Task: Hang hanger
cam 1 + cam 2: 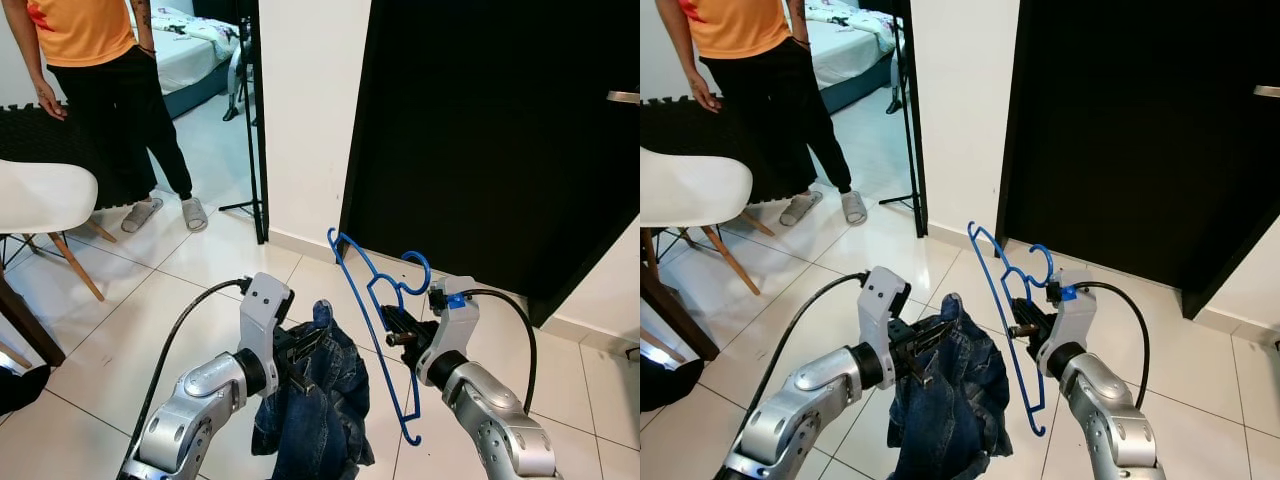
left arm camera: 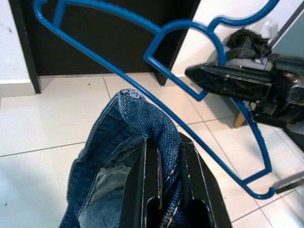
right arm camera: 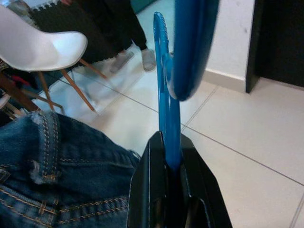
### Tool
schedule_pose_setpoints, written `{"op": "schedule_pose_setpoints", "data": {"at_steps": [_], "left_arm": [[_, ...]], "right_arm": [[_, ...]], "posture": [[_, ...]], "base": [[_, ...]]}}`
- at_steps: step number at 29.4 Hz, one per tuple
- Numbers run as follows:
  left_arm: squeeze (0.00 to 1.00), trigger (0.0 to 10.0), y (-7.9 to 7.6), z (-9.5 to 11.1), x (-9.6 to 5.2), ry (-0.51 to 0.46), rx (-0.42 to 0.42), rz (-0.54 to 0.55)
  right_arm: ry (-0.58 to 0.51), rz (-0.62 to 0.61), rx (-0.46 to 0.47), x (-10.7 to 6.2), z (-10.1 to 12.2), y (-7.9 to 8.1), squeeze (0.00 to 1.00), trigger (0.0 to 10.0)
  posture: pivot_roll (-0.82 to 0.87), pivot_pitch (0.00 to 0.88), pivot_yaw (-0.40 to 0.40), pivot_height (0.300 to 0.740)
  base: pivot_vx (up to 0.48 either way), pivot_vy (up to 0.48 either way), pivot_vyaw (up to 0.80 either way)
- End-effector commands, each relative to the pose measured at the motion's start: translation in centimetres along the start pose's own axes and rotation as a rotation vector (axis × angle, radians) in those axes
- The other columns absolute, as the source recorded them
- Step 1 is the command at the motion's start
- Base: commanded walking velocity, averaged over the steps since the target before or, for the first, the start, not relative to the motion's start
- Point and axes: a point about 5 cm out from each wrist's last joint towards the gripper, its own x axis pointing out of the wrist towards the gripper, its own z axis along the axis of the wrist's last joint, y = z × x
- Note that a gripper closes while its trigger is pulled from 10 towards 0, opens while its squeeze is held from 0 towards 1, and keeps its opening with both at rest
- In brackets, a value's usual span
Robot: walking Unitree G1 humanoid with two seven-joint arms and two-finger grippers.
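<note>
Right gripper (image 1: 398, 332) pinched on the blue hanger (image 1: 375, 320), held tilted in the air over the tiled floor (image 1: 200, 270), hook toward the black door (image 1: 480, 130). Left gripper (image 1: 305, 352) clamped on the denim jeans (image 1: 315, 410), which hang just left of the hanger. Person (image 1: 105, 90) stands far left, beside a white chair (image 1: 45, 200).

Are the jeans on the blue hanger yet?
No. The dark blue denim jeans hang bunched from the left gripper, beside the blue plastic hanger, which the right gripper holds separately.
</note>
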Motion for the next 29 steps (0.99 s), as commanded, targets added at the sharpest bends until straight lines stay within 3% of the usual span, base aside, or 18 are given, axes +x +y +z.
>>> {"op": "schedule_pose_setpoints", "data": {"at_steps": [1,14,29], "left_arm": [[0.00,10.0,0.1,0.3,0.1,-0.020,0.011,-0.005],[0.00,10.0,0.2,0.3,0.1,-0.014,0.031,-0.011],[0.00,10.0,0.8,1.2,1.2,-0.006,0.137,0.030]], "right_arm": [[0.007,-0.009,-0.009,-0.1,-0.2,-0.2,0.00,10.0],[0.020,-0.001,-0.009,0.0,-0.3,-0.1,0.00,10.0],[0.018,-0.003,-0.012,0.0,0.1,-0.4,0.00,10.0]], "posture": [[0.05,0.046,-0.018,0.740],[0.05,0.042,-0.022,0.740],[0.02,0.057,-0.038,0.740]], "base": [[0.000,0.000,-0.80],[0.000,0.000,-0.80],[0.000,0.000,-0.80]]}}
